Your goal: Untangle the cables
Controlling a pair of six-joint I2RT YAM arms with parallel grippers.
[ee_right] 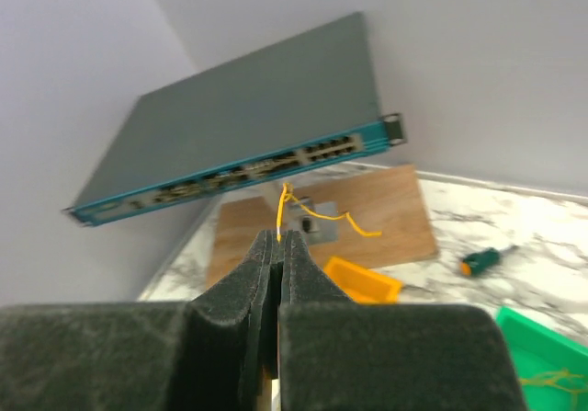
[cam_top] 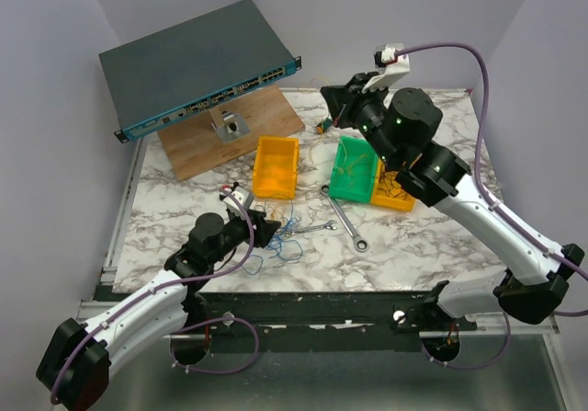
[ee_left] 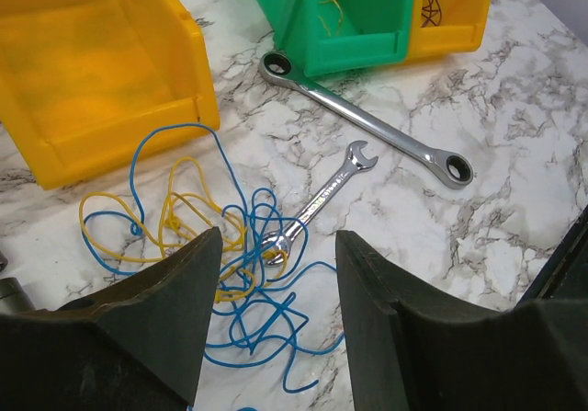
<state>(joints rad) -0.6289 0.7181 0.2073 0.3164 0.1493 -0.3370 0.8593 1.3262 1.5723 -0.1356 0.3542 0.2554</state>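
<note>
Blue and yellow cables (ee_left: 241,216) tangled on table (ee_left: 514,181) beside yellow bin (ee_left: 83,71); small wrench (ee_left: 322,204) has its ring end in the tangle. Left hand (ee_left: 278,245) low over it, fingers apart. Right hand (ee_right: 278,241) raised, pinching orange wire (ee_right: 280,207).
</note>
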